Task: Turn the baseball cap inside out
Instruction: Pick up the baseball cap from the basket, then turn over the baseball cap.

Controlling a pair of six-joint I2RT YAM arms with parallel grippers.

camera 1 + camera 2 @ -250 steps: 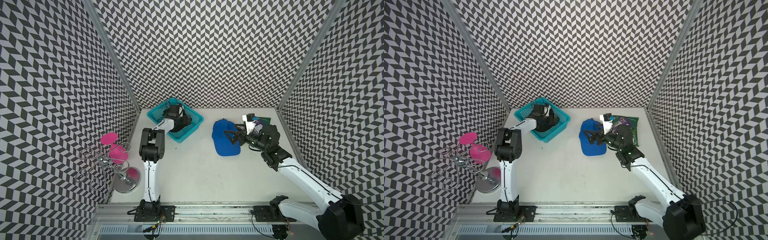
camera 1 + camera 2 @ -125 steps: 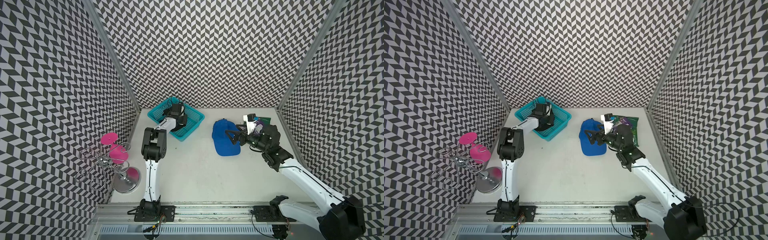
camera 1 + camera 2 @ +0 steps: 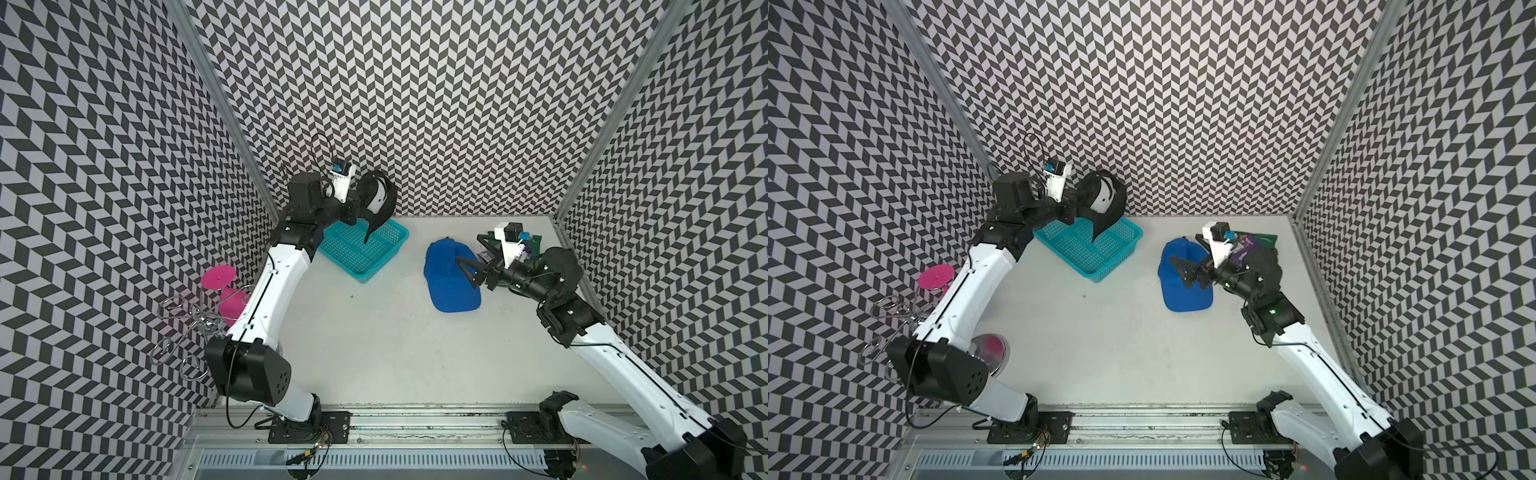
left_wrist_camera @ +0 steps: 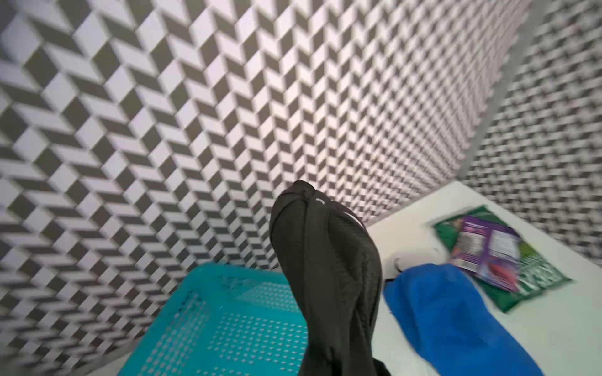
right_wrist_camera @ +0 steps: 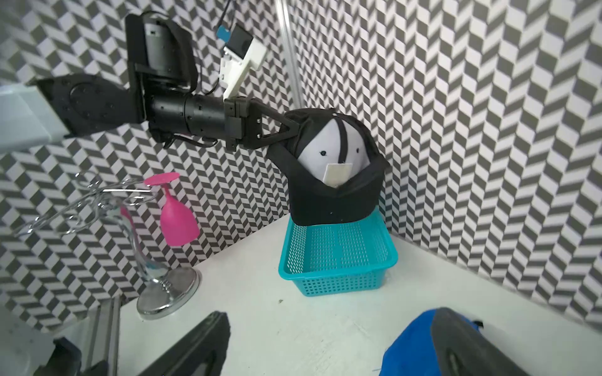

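A black baseball cap (image 3: 380, 199) with a white lining hangs in the air above the teal basket (image 3: 374, 272), its brim pointing down. My left gripper (image 3: 360, 202) is shut on the cap's rim, which shows clearly in the right wrist view, where the gripper (image 5: 294, 128) pinches the black cap (image 5: 335, 195). A blue baseball cap (image 3: 453, 291) lies flat on the table. My right gripper (image 3: 465, 273) hovers open over it, with nothing between its fingers (image 5: 202, 345). In the left wrist view the black cap (image 4: 329, 276) hides the left jaws.
A metal rack (image 3: 195, 324) with a pink glass (image 3: 218, 280) stands at the left edge. Snack packets (image 3: 532, 241) lie in the back right corner behind the right wrist. Patterned walls close in the table on three sides.
My left gripper shut on the black cap inside the basket and lifted it clear above the basket. The right gripper stayed open over the blue cap, hardly moving.
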